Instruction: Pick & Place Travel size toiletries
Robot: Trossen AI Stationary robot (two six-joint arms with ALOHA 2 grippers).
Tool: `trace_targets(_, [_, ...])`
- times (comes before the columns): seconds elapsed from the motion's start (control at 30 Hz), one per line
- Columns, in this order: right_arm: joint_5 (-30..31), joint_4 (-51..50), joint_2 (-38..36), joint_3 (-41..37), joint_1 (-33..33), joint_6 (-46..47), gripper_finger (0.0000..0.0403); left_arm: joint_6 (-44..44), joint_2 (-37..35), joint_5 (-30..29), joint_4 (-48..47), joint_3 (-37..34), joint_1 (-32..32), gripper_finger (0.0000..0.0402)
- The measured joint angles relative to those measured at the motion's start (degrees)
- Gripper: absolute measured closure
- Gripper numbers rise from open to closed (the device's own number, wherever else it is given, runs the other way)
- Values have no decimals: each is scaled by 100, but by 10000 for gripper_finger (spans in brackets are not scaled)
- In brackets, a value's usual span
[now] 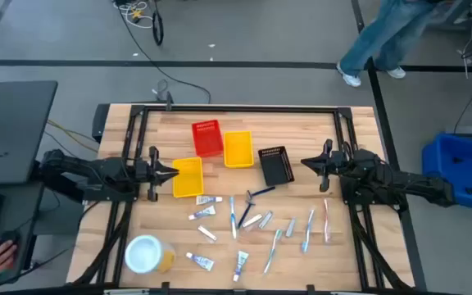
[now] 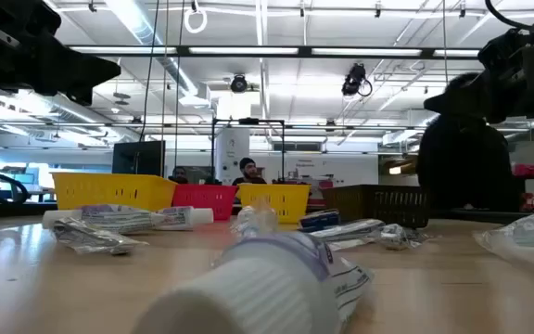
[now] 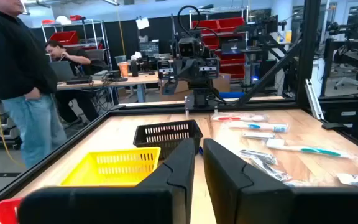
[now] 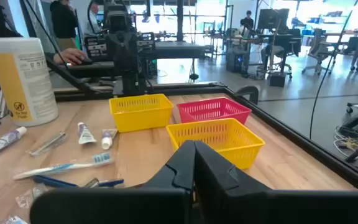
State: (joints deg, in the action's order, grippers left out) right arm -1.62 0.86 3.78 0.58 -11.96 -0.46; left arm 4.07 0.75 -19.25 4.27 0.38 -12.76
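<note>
The toiletries (image 1: 252, 225) lie scattered over the near half of the table (image 1: 301, 131), between the two arms and in front of the baskets. They are small white tubes (image 1: 209, 201) with blue and red print, thin toothbrushes (image 1: 309, 229) in blue, green and pink, and a dark blue razor (image 1: 256, 195) just beside the black basket (image 1: 275, 165). Several are wrapped in clear film. One tube (image 1: 200, 261) lies near the round yellow container (image 1: 146, 254) with the white top, at the table's near left.

Behind them stand four baskets: a red one (image 1: 207, 138), a yellow one (image 1: 238, 149) beside it, another yellow one (image 1: 188, 177) to the left, and the black one to the right.

The left gripper (image 1: 170, 171) hangs above the table's left edge, next to the left yellow basket; its fingers (image 3: 229, 180) are a narrow slit apart and hold nothing. The right gripper (image 1: 306, 163) hangs above the right side, near the black basket; its fingers (image 4: 219, 171) are pressed together, empty.

A person (image 3: 14, 74) stands beyond the table.
</note>
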Motion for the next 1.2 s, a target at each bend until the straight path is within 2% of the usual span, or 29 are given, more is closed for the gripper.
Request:
trace_targets(0.3, [1,2,0,-2,-1,0,390,26,-2,-2,-2,-2,0,358])
trace_targets(0.7, [1,102,1,0,0,-1,390,852,-1,-2,58,-2,-1,358])
trace_targets(0.93, [-12,245,1,0,1,111,390,509,-1,-2,401,-2,-2,358])
trace_targets(1.2, [18,677,1,0,-6,37,390,669,0,10,840,-2,-2,358])
